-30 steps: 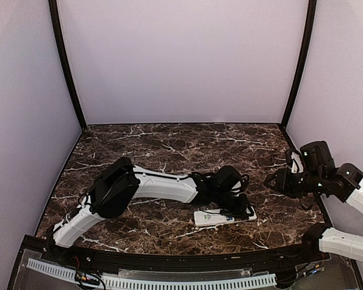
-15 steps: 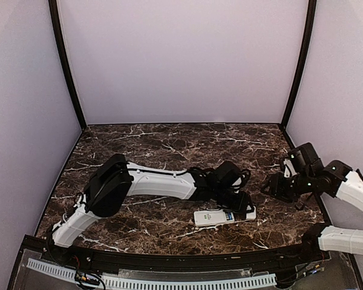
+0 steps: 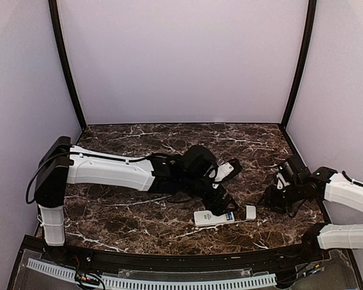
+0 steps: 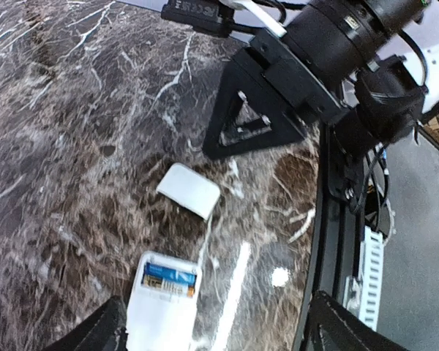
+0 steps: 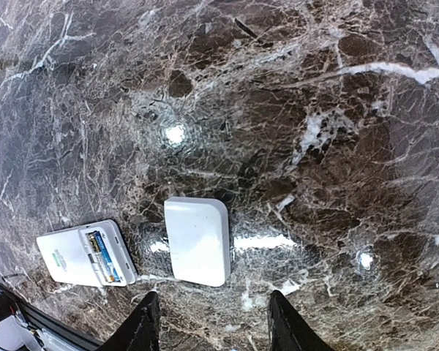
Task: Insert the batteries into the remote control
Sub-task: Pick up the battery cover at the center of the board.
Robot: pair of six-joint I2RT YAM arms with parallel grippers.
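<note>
1x remote control [image 3: 213, 218], flat on the marble table [image 3: 139, 145] near the front edge. The battery bay [image 4: 167, 260] at its right end is uncovered. The batteries [image 5: 101, 256] sit inside the bay: one blue cell is clear, exact count can't be told from either wrist cam. 1x plain white cover piece [image 5: 197, 240] lies flat just beside the bay end, with a small gap, not touching. The left gripper [image 4: 216, 325] is over the remote, fingers spread wide, holding nothing. The right gripper [image 5: 212, 318] is low, just right of the cover, fingers apart, also empty. The far half of the table holds no objects.
</note>
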